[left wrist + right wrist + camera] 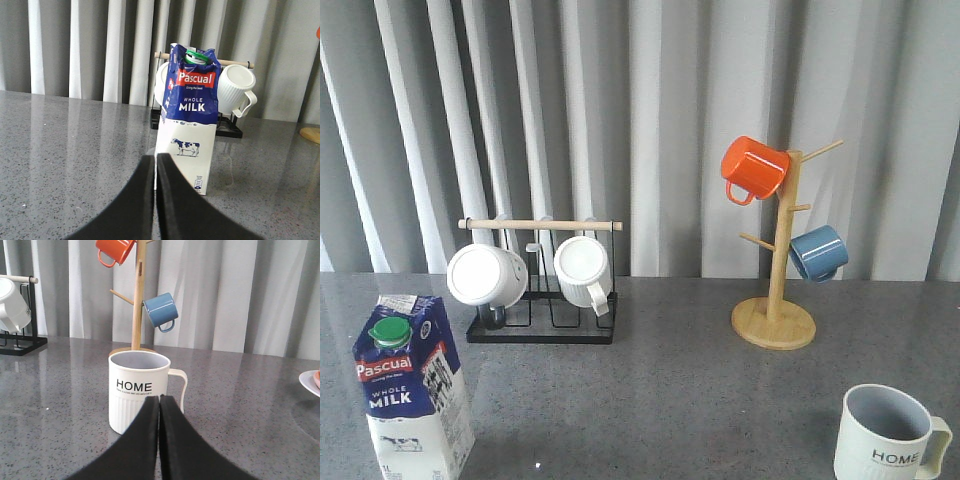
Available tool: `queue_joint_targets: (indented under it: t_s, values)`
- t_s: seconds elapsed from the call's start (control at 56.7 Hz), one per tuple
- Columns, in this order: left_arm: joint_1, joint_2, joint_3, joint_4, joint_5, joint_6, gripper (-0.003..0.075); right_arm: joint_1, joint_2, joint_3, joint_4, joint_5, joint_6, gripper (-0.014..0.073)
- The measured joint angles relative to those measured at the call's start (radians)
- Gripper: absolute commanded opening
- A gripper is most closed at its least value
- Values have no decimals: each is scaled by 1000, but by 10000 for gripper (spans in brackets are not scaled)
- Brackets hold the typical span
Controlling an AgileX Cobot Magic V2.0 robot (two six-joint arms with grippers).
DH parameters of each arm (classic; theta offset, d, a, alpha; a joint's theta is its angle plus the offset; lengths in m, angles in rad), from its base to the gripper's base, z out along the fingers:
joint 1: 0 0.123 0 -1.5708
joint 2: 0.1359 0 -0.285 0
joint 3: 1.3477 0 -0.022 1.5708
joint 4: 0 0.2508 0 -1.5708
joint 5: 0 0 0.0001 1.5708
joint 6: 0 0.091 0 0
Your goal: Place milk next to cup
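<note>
The milk carton (410, 395) stands upright at the front left of the grey table, blue top, white base, green cap. It also shows in the left wrist view (189, 120), just beyond my left gripper (155, 159), which is shut and empty, its fingers pressed together. The pale "HOME" cup (888, 435) stands at the front right, handle to the right. It also shows in the right wrist view (139, 390), just beyond my right gripper (160, 400), shut and empty. Neither gripper shows in the front view.
A black wire rack (542, 325) with a wooden bar holds two white mugs (487, 274) at the back left. A wooden mug tree (775, 315) with an orange mug (754, 167) and a blue mug (817, 251) stands back right. A white plate edge (310, 382) lies to the right.
</note>
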Motion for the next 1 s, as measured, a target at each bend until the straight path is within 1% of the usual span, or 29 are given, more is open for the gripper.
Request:
queue_joint_targets:
  t_s: [0.917,1.005]
  values:
    - [0,0,0,0,0,0,-3,0,0,0,0,-2,0,-9]
    - [0,0,0,1,-46,9,-3,0,0,0,0,-37,-2,-9]
